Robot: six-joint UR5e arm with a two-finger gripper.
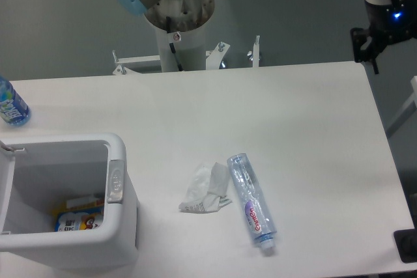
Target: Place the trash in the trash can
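Crumpled wrapper [207,190] and crushed bottle [253,203] lie untouched at lower centre, trash can [117,183] waiting lower left; tool [366,47], upper right, grip state unreadable.

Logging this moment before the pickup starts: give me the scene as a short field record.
trash 1: crumpled white wrapper, on the table
trash 2: crushed clear bottle, lying flat right of the wrapper
trash can: white bin at lower left, packaging already inside
other: blue-labelled bottle at left edge
hand: raised at upper right, away from the trash; open or shut unclear
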